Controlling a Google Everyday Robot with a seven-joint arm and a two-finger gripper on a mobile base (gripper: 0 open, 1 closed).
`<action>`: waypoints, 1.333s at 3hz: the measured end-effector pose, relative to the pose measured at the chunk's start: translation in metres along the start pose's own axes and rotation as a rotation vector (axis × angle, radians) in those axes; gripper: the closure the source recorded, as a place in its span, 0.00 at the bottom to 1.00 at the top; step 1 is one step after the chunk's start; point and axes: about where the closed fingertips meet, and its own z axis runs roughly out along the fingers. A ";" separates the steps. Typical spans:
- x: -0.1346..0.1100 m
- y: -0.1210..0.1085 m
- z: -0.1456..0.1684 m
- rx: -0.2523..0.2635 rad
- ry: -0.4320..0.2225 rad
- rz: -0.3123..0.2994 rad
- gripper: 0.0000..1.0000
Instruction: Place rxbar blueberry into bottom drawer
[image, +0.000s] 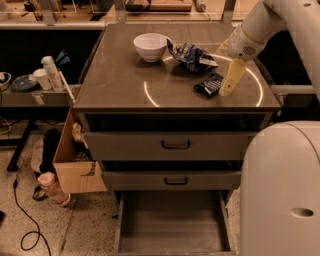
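Gripper (226, 90) angled down, just above and beside rxbar blueberry (209, 84).

The cabinet top (120, 75) carries a white bowl (150, 46), a crumpled chip bag (192, 55) beside it and a dark snack bar (209, 84); the gripper (228, 89) stands just beside the bar.

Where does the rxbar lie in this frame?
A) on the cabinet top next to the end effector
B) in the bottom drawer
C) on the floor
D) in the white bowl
A: the rxbar lies on the cabinet top, the end effector right beside it, and not in the open bottom drawer.
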 end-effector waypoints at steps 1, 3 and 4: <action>0.001 0.007 0.000 0.004 -0.003 0.002 0.00; 0.009 0.035 0.010 0.005 -0.006 0.024 0.00; -0.006 0.017 0.024 -0.010 -0.032 -0.006 0.00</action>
